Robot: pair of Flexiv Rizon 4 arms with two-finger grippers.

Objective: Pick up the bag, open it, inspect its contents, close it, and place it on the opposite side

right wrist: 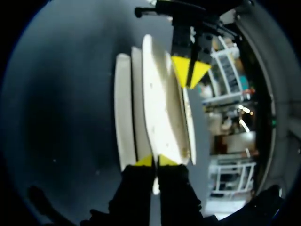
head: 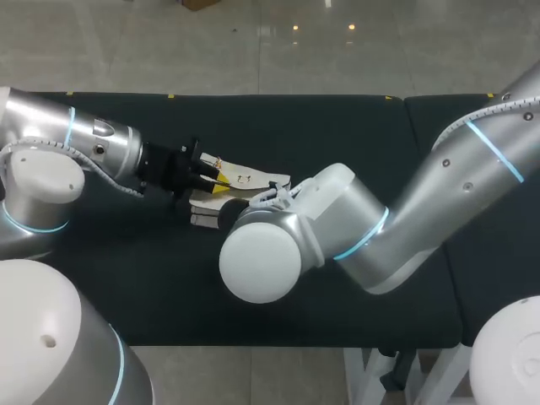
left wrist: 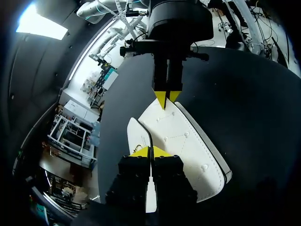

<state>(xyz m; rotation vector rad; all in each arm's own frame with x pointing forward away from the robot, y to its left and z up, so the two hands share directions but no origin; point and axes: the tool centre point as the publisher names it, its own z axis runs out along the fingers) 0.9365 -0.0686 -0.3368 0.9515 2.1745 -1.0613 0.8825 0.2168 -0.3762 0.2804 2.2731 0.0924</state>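
Bag (left wrist: 188,141), cream, studded, in both jaws

this looks like a robot laboratory, not a home or a shop. two big silver arms with blue light rings, the left arm (head: 93,148) and the right arm (head: 456,186), stand at one work table (head: 337,126) covered in plain black on white legs. each arm carries a camera at the wrist. the left gripper (left wrist: 150,151) and the right gripper (left wrist: 164,98), both with yellow tips, pinch a white bag (left wrist: 188,141) from opposite ends, as in a handling test.
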